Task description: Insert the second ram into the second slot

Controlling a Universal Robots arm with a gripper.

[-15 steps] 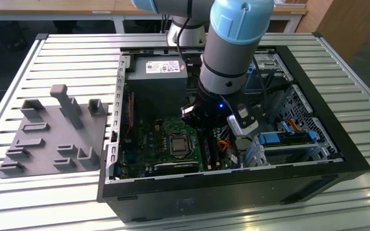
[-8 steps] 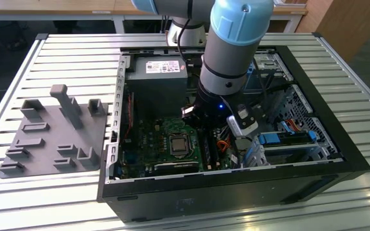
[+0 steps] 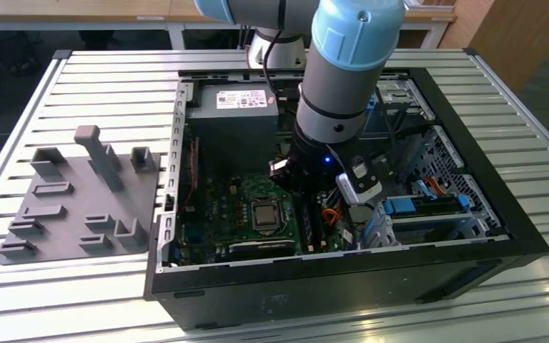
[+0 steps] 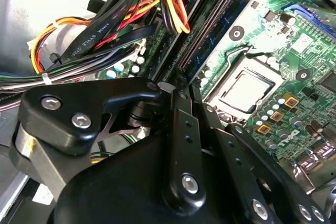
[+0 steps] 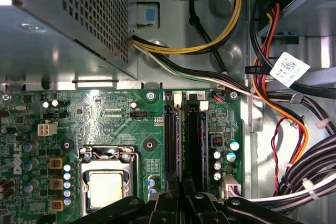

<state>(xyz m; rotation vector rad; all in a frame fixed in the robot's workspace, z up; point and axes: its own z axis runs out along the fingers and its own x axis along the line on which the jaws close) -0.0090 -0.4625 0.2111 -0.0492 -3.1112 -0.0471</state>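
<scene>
Fingers (image 5: 168,207) are seen together over the slots (image 5: 171,135), crowded by cables (image 3: 330,214) at 4 o'clock in the exterior view.

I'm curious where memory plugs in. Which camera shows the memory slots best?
The first wrist view: it looks squarely on the memory slots, side by side beside the processor socket. The second wrist view shows them slanting, cut off by the gripper. In the exterior view the arm hides part.

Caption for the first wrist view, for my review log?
Gripper lined up with the memory slots on the motherboard, beside the CPU socket; power supply and cable bundles nearby.
</scene>
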